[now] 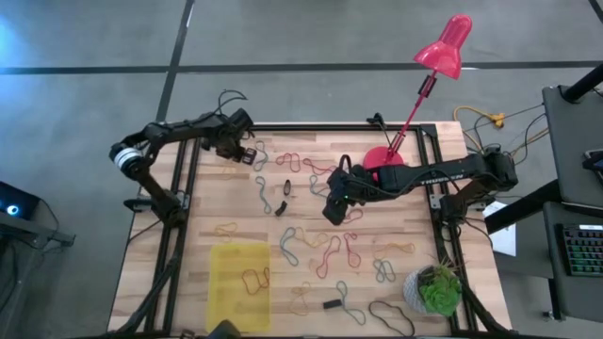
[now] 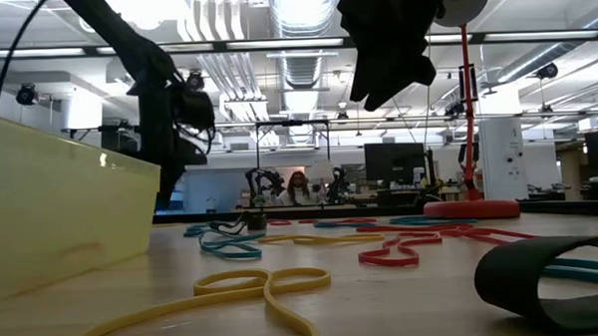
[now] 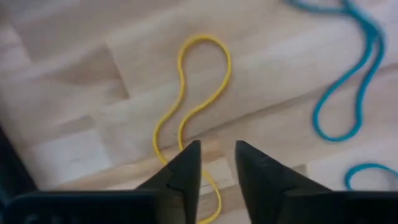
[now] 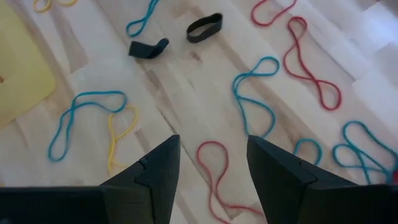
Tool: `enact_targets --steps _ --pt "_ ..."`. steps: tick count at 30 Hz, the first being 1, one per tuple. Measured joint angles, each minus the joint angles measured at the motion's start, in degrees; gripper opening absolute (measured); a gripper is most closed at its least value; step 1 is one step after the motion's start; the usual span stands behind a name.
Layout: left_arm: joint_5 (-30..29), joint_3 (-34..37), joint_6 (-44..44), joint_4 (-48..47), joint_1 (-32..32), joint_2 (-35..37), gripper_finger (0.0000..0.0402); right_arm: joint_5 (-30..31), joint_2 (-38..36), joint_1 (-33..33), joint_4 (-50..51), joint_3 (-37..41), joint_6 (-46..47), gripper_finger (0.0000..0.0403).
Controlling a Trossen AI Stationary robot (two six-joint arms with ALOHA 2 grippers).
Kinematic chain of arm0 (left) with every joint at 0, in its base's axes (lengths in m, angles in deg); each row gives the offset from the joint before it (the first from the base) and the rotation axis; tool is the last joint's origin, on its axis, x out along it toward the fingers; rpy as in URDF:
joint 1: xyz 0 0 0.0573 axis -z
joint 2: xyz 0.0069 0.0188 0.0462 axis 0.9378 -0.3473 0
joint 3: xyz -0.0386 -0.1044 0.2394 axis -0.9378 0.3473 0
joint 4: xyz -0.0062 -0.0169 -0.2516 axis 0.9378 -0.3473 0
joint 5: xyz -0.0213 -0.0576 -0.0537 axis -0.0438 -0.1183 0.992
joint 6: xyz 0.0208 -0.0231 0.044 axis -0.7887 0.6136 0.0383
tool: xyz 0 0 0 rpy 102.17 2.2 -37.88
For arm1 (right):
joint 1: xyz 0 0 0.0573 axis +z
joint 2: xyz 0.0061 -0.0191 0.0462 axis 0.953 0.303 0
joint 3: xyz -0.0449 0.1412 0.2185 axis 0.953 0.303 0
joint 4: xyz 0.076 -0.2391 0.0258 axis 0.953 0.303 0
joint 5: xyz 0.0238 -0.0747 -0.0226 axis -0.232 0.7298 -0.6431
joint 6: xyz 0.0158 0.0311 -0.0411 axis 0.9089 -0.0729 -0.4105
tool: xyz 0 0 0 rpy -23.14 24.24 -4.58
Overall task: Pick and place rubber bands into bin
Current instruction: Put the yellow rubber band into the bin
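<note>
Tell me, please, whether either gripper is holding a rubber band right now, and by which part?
Neither: the left gripper stands open over a yellow band, and the right gripper is open and empty.

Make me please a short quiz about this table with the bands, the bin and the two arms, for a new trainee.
1. True or false: the right gripper is holding a red band.
2. Which thing lies on the table just ahead of the left gripper? A) a yellow band B) a black loop C) a green plant
3. Fill in: seen from above, the bin lies on the ___ arm's side of the table.

Key
1. False. Its fingers are open and nothing is between them.
2. A.
3. Left.
</note>
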Motion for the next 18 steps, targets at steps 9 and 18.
enact_targets --steps 9,18 --pt "1.27 -0.43 0.24 0.03 -1.9 -5.16 0.0199 -2.18 0.0 -0.01 0.1 0.07 0.4 0.0173" --pt "0.68 -0.48 -0.91 0.03 -7.23 -6.06 0.0209 -2.83 0.0 -0.01 0.12 0.09 1.22 0.0173"
